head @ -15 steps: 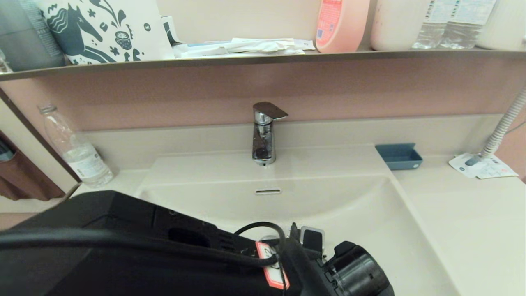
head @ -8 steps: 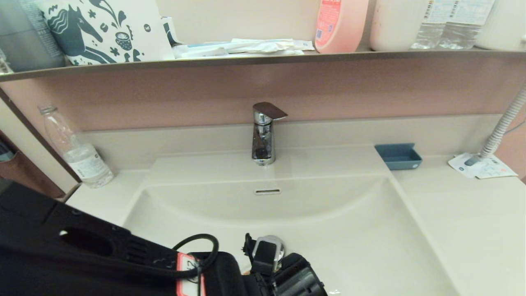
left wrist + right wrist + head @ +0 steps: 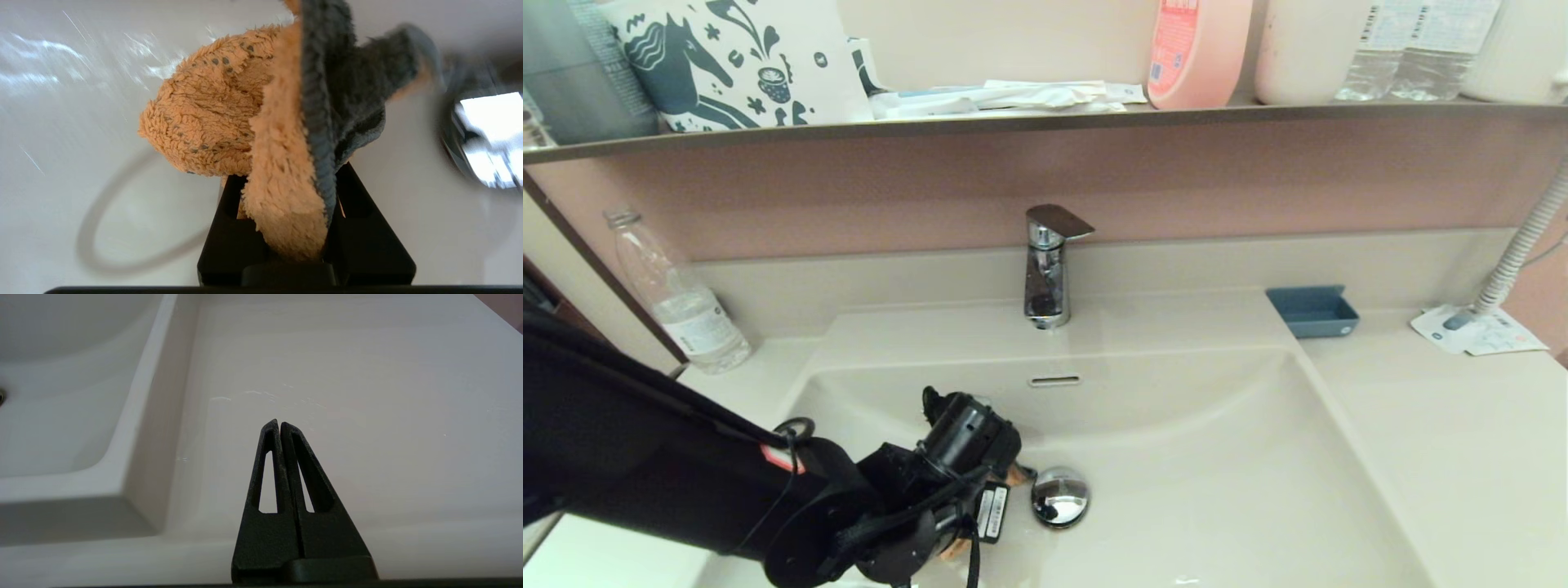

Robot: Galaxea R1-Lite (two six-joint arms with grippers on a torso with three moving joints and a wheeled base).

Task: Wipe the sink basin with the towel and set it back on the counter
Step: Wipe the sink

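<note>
Towel (image 3: 229, 122), soft, light, limp, bunched between left gripper (image 3: 286, 212) fingers clamped on its middle fold, low in sink basin (image 3: 1225, 457) beside drain stopper (image 3: 1059, 496); right gripper (image 3: 280, 426) pressed together, empty, over surface (image 3: 367, 396).

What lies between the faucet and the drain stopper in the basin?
In the head view, only the slot overflow hole on the sink basin wall lies between the faucet and the drain stopper; the rest is bare.

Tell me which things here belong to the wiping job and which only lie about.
For the job:
- towel, clamped in the left tool
- sink basin
- counter

Only lying about:
- tap
- drain stopper
- blue tray
- water bottle
- papers
- right tool, shut, over the counter
</note>
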